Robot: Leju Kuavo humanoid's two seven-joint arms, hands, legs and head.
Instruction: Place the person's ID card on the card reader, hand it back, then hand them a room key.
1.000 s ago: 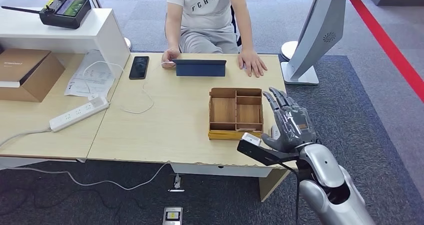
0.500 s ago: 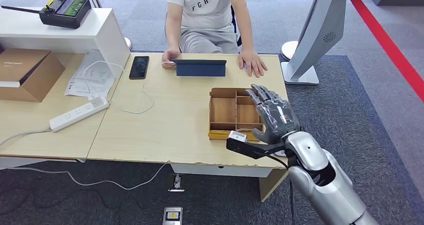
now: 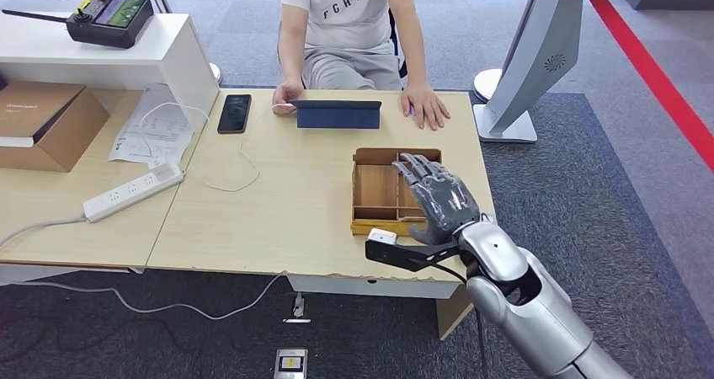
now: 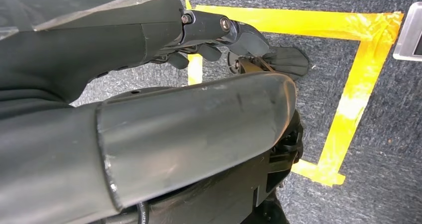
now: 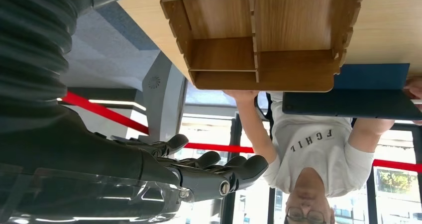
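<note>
ID card is not showing anywhere I can pick out — it is too small or hidden, so its place cannot be told.

In the head view, the right robot hand (image 3: 438, 198) is hovering over the right-hand compartments of the wooden box (image 3: 375, 156) on the table (image 3: 278, 210). A second ago it was hanging off the box's right side, past the table edge, and it has been sliding leftward since, in over the box. That is reading, by my judgement, as a reach into the box, though no card or key is showing in it. The fingers are spreading apart and reaching forward, holding nothing, and whether they are touching the box cannot be told. Across the table the person (image 3: 345, 25) is sitting with both hands resting beside a dark blue device (image 3: 337, 114).

In the left wrist view, the left robot hand (image 4: 219, 32) is hanging over carpet marked with yellow tape (image 4: 358, 84); whether its bent fingers are closing is unclear, and nothing is showing in them.

In the right wrist view, the right robot hand (image 5: 199, 171) is staying loose and released — fingers apart, nothing between them — with the wooden box (image 5: 259, 40) beyond it, its visible compartments looking bare.
</note>
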